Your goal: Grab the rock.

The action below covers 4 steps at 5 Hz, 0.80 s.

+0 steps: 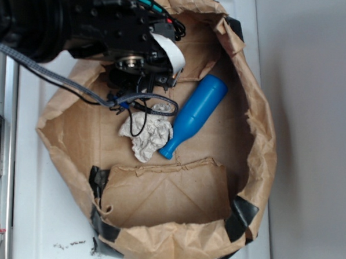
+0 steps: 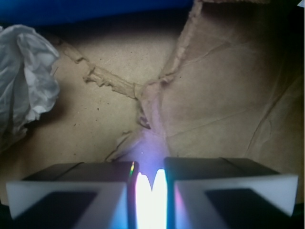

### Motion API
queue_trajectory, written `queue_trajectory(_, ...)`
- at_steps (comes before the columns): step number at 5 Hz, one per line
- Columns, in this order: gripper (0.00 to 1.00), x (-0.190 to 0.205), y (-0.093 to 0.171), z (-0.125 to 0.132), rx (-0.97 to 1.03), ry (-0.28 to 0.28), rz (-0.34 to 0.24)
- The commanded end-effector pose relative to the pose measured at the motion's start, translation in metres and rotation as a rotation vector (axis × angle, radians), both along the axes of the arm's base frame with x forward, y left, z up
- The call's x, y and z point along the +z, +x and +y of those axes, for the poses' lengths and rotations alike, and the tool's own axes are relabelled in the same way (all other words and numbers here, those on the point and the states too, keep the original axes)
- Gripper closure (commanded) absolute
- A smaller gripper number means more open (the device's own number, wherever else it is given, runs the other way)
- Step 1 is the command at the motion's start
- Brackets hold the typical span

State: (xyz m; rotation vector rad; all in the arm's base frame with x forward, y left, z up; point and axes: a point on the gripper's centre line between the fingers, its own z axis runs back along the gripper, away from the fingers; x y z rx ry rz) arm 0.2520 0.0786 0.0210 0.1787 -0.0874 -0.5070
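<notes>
I am looking down on a torn brown paper bag [image 1: 251, 125] lying open on the white desk [image 1: 41, 215], with the arm reaching in over its upper left part. The hand [image 2: 151, 183] is hovering low over bare paper, its fingers [image 2: 71, 195] nearly together with only a thin bright slit between them and nothing in it. A crumpled paper wad [image 1: 146, 134] is lying beside a blue bottle [image 1: 195, 115]. I cannot find the rock in either view.

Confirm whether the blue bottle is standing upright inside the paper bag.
No: in the exterior view the blue bottle lies on its side on the floor of the paper bag, its neck beside the crumpled paper wad.
</notes>
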Motion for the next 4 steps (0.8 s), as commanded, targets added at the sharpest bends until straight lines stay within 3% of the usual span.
queue_trajectory(1,0.0,0.04,0.003,0.004,-0.003,-0.049,-0.087)
queue_trajectory(3,0.0,0.032,-0.01,0.007,-0.005,-0.058,0.002)
queue_trajectory(4,0.0,0.021,-0.014,0.015,0.007,-0.036,0.049)
